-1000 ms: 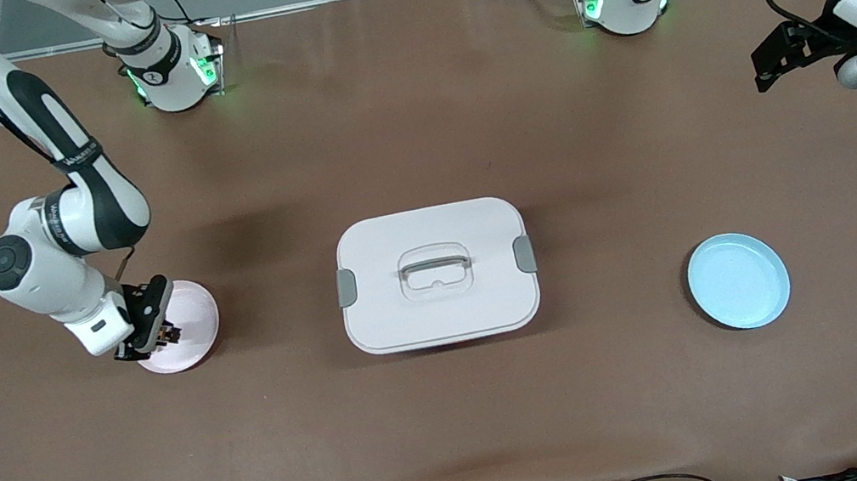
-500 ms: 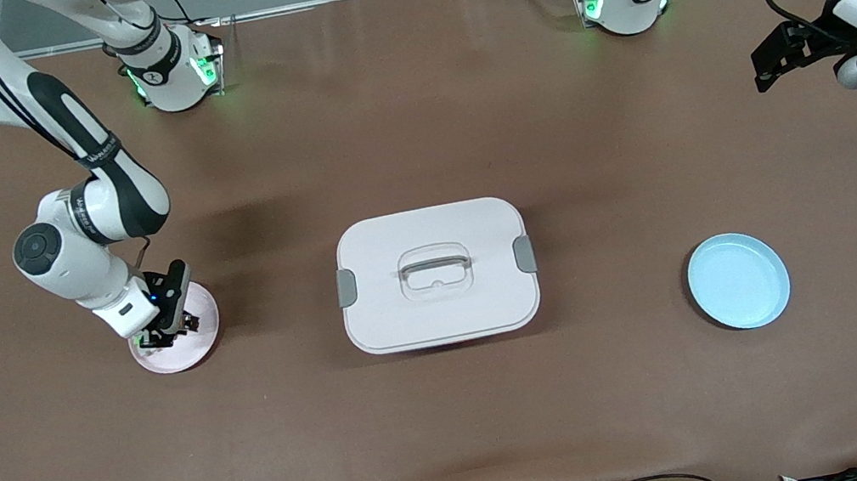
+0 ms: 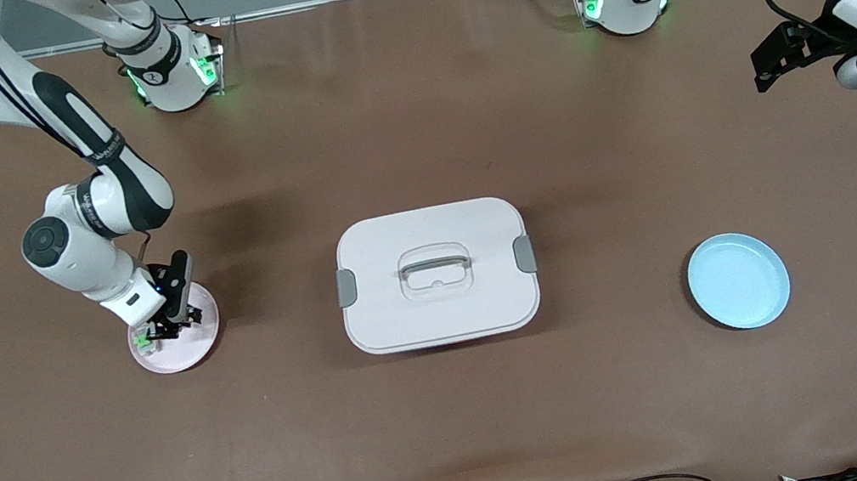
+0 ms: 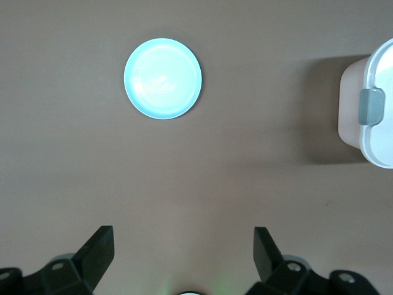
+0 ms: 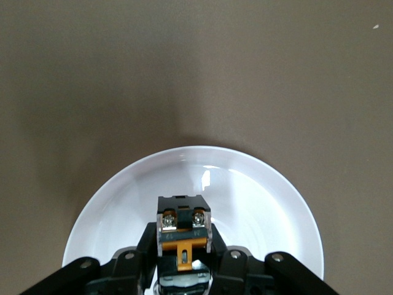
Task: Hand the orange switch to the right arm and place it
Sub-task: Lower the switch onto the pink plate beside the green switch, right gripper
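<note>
Viewing from the front: the right arm reaches down to the pink plate, which sits toward the right arm's end of the table, at about 9 o'clock from the white lidded box. The right gripper hangs just over the plate, its jaws clamped on the orange switch (only a small pale-green block from here). The blue plate lies at roughly 4 o'clock from the box, toward the left arm's end. The left gripper waits aloft at that end, at about 1 o'clock from the blue plate.

Left wrist view: left gripper fingers stand wide apart with nothing between them. Blue plate and a corner of the box show on the brown table below.

Right wrist view: the orange switch is pinched between the fingers, black body with two screws and an orange face showing. It is over the pink plate, inside the rim; contact with the plate cannot be judged.
</note>
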`<control>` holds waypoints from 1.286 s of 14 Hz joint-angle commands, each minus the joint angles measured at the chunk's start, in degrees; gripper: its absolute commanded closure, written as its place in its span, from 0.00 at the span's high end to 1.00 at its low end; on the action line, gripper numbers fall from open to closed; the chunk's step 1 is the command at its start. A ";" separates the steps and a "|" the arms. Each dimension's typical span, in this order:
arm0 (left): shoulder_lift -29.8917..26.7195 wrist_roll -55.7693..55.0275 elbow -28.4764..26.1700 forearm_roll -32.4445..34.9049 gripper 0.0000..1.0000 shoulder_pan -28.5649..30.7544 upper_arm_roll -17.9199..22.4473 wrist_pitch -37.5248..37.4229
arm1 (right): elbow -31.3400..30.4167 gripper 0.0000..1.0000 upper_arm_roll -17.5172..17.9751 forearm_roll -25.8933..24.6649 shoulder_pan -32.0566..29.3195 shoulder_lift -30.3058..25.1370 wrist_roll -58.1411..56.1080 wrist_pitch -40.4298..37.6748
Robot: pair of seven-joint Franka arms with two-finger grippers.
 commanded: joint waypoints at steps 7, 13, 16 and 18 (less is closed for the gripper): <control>-1.16 1.08 -0.81 -0.83 1.00 -0.23 -0.01 0.09 | -1.30 0.00 0.35 -0.92 -0.53 0.16 -0.80 2.13; -1.16 1.08 -0.81 -0.83 1.00 -0.23 -0.01 0.09 | -1.04 0.00 0.35 -0.92 -0.97 2.27 -2.03 3.97; -1.08 1.08 -0.72 -0.83 1.00 -0.23 -0.27 0.09 | -0.86 0.11 0.44 -0.66 -1.58 2.27 -1.77 4.06; -1.08 1.08 -0.72 -0.83 1.00 -0.14 -0.27 0.09 | -0.86 1.00 0.44 -0.66 -1.50 2.18 -1.95 4.06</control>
